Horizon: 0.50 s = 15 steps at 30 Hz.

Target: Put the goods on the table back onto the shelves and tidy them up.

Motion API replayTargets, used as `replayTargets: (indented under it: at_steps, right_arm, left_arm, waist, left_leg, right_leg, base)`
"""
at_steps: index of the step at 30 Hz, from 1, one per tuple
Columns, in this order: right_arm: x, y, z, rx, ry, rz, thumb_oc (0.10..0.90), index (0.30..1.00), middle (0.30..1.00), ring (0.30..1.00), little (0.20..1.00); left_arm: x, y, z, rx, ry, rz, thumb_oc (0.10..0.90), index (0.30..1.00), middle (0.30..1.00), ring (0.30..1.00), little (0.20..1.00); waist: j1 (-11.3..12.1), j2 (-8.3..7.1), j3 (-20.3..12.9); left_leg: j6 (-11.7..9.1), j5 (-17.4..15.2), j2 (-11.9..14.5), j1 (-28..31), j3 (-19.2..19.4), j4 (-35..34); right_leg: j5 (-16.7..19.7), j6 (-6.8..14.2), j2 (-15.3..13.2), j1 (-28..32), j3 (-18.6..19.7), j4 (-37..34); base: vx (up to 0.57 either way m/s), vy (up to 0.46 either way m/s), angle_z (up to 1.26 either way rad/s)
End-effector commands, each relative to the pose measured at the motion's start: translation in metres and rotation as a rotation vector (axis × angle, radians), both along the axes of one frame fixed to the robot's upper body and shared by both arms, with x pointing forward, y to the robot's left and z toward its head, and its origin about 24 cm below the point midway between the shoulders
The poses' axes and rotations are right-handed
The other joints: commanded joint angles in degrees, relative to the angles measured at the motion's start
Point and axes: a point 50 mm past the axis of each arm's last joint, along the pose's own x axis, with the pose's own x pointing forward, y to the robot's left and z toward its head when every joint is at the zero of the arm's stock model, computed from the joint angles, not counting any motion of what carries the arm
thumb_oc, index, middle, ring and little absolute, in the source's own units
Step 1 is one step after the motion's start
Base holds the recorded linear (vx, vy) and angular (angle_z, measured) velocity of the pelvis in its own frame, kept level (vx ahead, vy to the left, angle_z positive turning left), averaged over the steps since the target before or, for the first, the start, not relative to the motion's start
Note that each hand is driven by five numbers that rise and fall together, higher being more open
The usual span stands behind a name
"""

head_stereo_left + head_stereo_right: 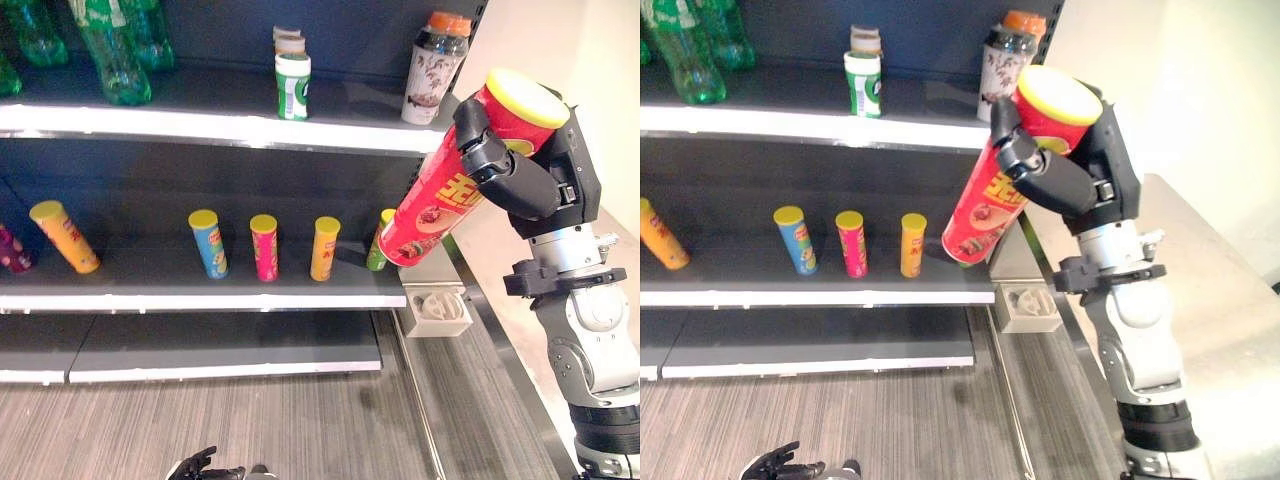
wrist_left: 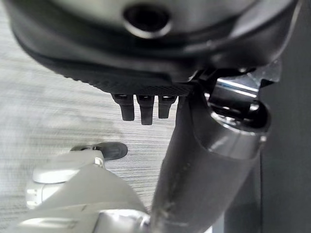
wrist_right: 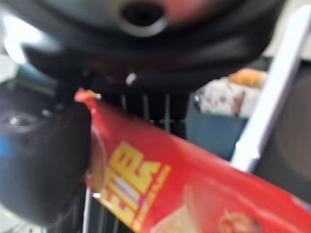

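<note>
A tall red chip can (image 1: 452, 180) with a yellow lid is held tilted, its base near the right end of the middle shelf (image 1: 200, 285). My right hand (image 1: 505, 165) is shut on its upper part, the fingers curled round it; the can (image 3: 194, 194) also shows in the right wrist view. On the middle shelf stand an orange can (image 1: 65, 237), a blue can (image 1: 208, 244), a pink can (image 1: 264, 247), another orange can (image 1: 325, 248) and a green can (image 1: 378, 243) half hidden behind the red one. My left hand (image 1: 205, 467) hangs low over the floor, fingers relaxed.
The top shelf (image 1: 220, 120) carries green soda bottles (image 1: 112, 45), a green and white tub (image 1: 292, 80) and drink bottles (image 1: 435, 68). A small white box (image 1: 437, 310) sits at the shelf's right corner. A steel table (image 1: 1210, 280) runs along the right.
</note>
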Motion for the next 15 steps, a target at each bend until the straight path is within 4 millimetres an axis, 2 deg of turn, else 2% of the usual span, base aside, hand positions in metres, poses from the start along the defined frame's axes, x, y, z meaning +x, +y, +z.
replayTargets:
  at_steps: [1, 3, 5, 6, 7, 8, 9, 10, 11, 12, 13, 14, 15]
  right_arm:
    - [-0.016, 0.003, 0.058, 0.025, -0.291, 0.052, 0.400, 0.300, 0.300, 0.300, 0.300]
    - [-0.015, 0.006, 0.056, 0.017, -0.280, 0.065, 0.400, 0.300, 0.300, 0.300, 0.300]
    - [-0.010, 0.018, 0.048, -0.027, -0.226, 0.109, 0.400, 0.300, 0.300, 0.300, 0.300]
    - [-0.009, 0.021, 0.046, -0.038, -0.216, 0.117, 0.400, 0.300, 0.300, 0.300, 0.300]
    - [-0.006, 0.024, 0.040, -0.044, -0.188, 0.122, 0.400, 0.300, 0.300, 0.300, 0.300]
    - [-0.006, 0.025, 0.040, -0.045, -0.187, 0.123, 0.400, 0.300, 0.300, 0.300, 0.300]
    - [-0.003, 0.024, 0.034, -0.078, -0.164, 0.088, 0.400, 0.300, 0.300, 0.300, 0.300]
    - [-0.002, 0.023, 0.032, -0.101, -0.153, 0.063, 0.400, 0.300, 0.300, 0.300, 0.300]
    - [-0.002, 0.022, 0.031, -0.112, -0.146, 0.052, 0.400, 0.300, 0.300, 0.300, 0.300]
    - [-0.001, 0.020, 0.028, -0.107, -0.137, 0.035, 0.400, 0.300, 0.300, 0.300, 0.300]
    - [-0.001, 0.020, 0.028, -0.107, -0.136, 0.034, 0.400, 0.300, 0.300, 0.300, 0.300]
    - [-0.001, 0.019, 0.027, -0.116, -0.131, 0.024, 0.400, 0.300, 0.300, 0.300, 0.300]
    - [-0.002, 0.016, 0.025, -0.148, -0.129, -0.004, 0.400, 0.300, 0.300, 0.300, 0.300]
  left_arm:
    - [0.015, -0.001, 0.006, 0.024, -0.041, -0.125, 0.800, 0.900, 0.900, 0.900, 0.900]
    - [0.016, -0.001, 0.007, 0.025, -0.047, -0.128, 0.800, 0.900, 0.900, 0.900, 0.900]
    - [0.012, -0.003, 0.005, 0.025, -0.040, -0.111, 0.800, 0.900, 0.900, 0.900, 0.900]
    - [0.013, -0.003, 0.006, 0.024, -0.046, -0.101, 0.800, 0.900, 0.900, 0.900, 0.900]
    - [0.010, -0.004, 0.005, 0.018, -0.044, -0.080, 0.800, 0.900, 0.900, 0.900, 0.900]
    - [0.010, -0.004, 0.004, 0.017, -0.043, -0.078, 0.800, 0.900, 0.900, 0.900, 0.900]
    - [0.011, -0.005, 0.005, 0.020, -0.053, -0.082, 0.800, 0.900, 0.900, 0.900, 0.900]
    - [0.012, -0.005, 0.006, 0.022, -0.056, -0.092, 0.800, 0.900, 0.900, 0.900, 0.900]
    - [0.014, -0.006, 0.007, 0.024, -0.063, -0.103, 0.800, 0.900, 0.900, 0.900, 0.900]
    - [0.014, -0.006, 0.007, 0.025, -0.060, -0.114, 0.800, 0.900, 0.900, 0.900, 0.900]
    - [0.014, -0.006, 0.007, 0.026, -0.060, -0.114, 0.800, 0.900, 0.900, 0.900, 0.900]
    - [0.017, -0.006, 0.008, 0.028, -0.068, -0.129, 0.800, 0.900, 0.900, 0.900, 0.900]
    - [0.020, -0.004, 0.010, 0.033, -0.072, -0.151, 0.800, 0.900, 0.900, 0.900, 0.900]
  waist:
    - [-0.4, -0.48, -1.8]
    - [-0.9, -0.40, -1.8]
    - [-1.4, -0.34, -2.3]
    - [-1.6, -0.18, -2.6]
    - [-2.8, 0.97, -3.4]
    - [-2.9, 1.09, -3.4]
    - [-4.0, 2.47, -4.2]
    - [-4.6, 3.11, -4.5]
    - [-5.0, 3.71, -4.7]
    - [-5.2, 4.22, -4.8]
    - [-5.3, 4.05, -4.8]
    - [-5.8, 4.38, -4.8]
    - [-6.3, 3.96, -4.8]
  left_leg:
    - [-1.4, 6.1, 0.8, -6.0, 6.1, -0.1]
    - [-1.5, 5.4, 1.9, -5.5, 7.4, 0.8]
    - [-2.4, 1.3, 4.5, -0.9, 5.3, 2.4]
    - [-3.1, 1.3, 7.3, 1.0, 4.9, 3.0]
    - [-4.3, 3.9, 11.3, 4.2, 4.5, 2.9]
    - [-4.4, 4.1, 11.5, 4.4, 4.5, 2.7]
    - [-6.1, 7.6, 14.8, 6.7, 2.9, 2.6]
    - [-7.0, 8.7, 15.8, 7.6, 2.1, 2.2]
    - [-7.7, 8.6, 16.0, 8.4, 1.1, 1.9]
    - [-8.2, 6.6, 15.0, 8.9, -0.2, 1.1]
    - [-8.1, 6.4, 14.7, 8.8, -0.3, 1.1]
    - [-7.9, 3.9, 13.4, 8.5, -0.4, -1.0]
    - [-7.4, 0.8, 11.7, 8.7, 0.6, -2.9]
  right_leg:
    - [-3.0, 0.8, -2.3, 0.6, -2.5, 2.9]
    - [-2.0, 1.1, -3.1, 0.3, -3.5, 2.4]
    - [1.7, 2.9, -7.0, -0.5, -5.5, 1.4]
    - [2.8, 3.5, -9.3, -1.5, -6.2, 1.7]
    - [4.1, 4.5, -11.8, -2.5, -7.0, 2.6]
    - [4.0, 4.6, -11.7, -2.5, -7.0, 2.7]
    - [5.4, 5.9, -14.8, -3.9, -7.1, 4.2]
    - [6.4, 6.7, -16.5, -4.5, -7.2, 4.9]
    - [7.2, 7.5, -18.1, -4.9, -7.2, 5.6]
    - [8.1, 8.4, -19.7, -5.3, -7.2, 6.1]
    - [8.2, 8.7, -20.1, -5.3, -7.3, 6.3]
    - [9.5, 9.5, -21.3, -5.3, -6.8, 6.5]
    - [11.3, 10.1, -23.6, -4.9, -7.1, 6.9]
  base:
    - [-0.20, 0.061, 0.71]
    - [-0.15, 0.096, 1.10]
    - [-0.20, 0.298, 0.46]
    - [-0.19, 0.476, 0.03]
    - [-0.14, 0.364, 0.06]
    - [-0.15, 0.538, 0.14]
    - [-0.13, 0.472, 0.41]
    - [-0.17, 0.628, 0.55]
    - [-0.13, 0.472, 0.70]
    - [-0.08, 0.317, 0.70]
    - [-0.08, 0.311, 0.46]
    - [-0.06, 0.320, 0.22]
    - [-0.10, 0.482, 0.18]
